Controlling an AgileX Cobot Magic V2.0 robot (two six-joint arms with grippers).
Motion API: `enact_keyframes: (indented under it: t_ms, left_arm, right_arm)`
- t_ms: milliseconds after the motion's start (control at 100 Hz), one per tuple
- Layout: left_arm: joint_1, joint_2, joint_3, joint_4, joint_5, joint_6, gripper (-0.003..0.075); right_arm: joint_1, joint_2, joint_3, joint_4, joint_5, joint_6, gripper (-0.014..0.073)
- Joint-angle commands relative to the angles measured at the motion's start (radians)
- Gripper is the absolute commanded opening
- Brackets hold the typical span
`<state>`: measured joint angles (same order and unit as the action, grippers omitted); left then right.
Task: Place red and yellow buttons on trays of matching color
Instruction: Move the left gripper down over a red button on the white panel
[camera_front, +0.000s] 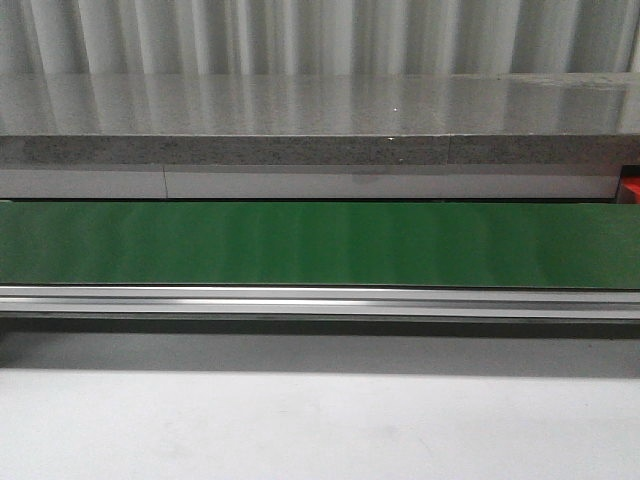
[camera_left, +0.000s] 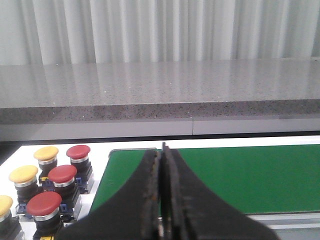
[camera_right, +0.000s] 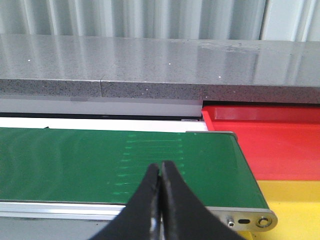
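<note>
Both grippers were pressed fully closed on nothing: the left gripper had its dark, scuffed jaws together above the near end of the flat green conveyor belt, and the right gripper had its jaws together over the belt's other end. The main risk, as I judged it, was a colour mix-up or a fumbled pick. The red mushroom-head push buttons and yellow mushroom-head push buttons stood packed together on the white surface just beside the belt's left end, touching or nearly so, and jaws opening among them could nudge a neighbour over or pinch two at once. Their caps looked smooth, glossy and domed, sitting on metal collars over blocky black bases with blue parts, so a grip on the rounded cap could slip; the base looked the safer hold. At the far right the glossy red plastic tray and the yellow plastic tray lay edge to edge by the belt's aluminium-framed roller end, and a button released near that shared edge might land in the wrong one. The belt showed matte and bare in the front view, its ribbed aluminium rail running along the near side, with a speckled grey stone-like ledge behind.
</note>
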<state>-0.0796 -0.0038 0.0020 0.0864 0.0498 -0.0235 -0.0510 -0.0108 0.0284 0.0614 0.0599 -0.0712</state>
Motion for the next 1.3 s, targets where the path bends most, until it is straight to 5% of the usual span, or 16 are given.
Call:
enact_keyframes:
  t_ms: [0, 290, 520, 660, 920, 1290]
  left_arm:
    - [-0.004, -0.035, 0.043, -0.008, -0.077, -0.009, -0.002]
    - [-0.004, -0.035, 0.033, -0.008, -0.113, -0.009, -0.002]
    - [-0.004, 0.015, -0.124, 0.003, -0.089, -0.007, -0.002]
    - [-0.004, 0.137, -0.318, 0.003, 0.08, -0.007, -0.002]
    - [-0.004, 0.471, -0.735, -0.004, 0.685, -0.007, -0.002]
    - [-0.004, 0.704, -0.822, -0.034, 0.738, -0.009, -0.002]
  right_arm:
    - [-0.006, -0.011, -0.021, -0.006, -0.085, -0.002, -0.0067]
    - [-0.006, -0.011, -0.021, -0.006, -0.085, -0.002, -0.0067]
    - [-0.006, -0.011, -0.021, -0.006, -0.085, -0.002, -0.0067]
    - [-0.006, -0.011, -0.021, -0.006, -0.085, -0.002, -0.0067]
    - [-0.006, -0.011, -0.021, -0.006, -0.085, -0.002, -0.0067]
    - [-0.006, -0.011, -0.021, -0.006, -0.085, -0.002, -0.0067]
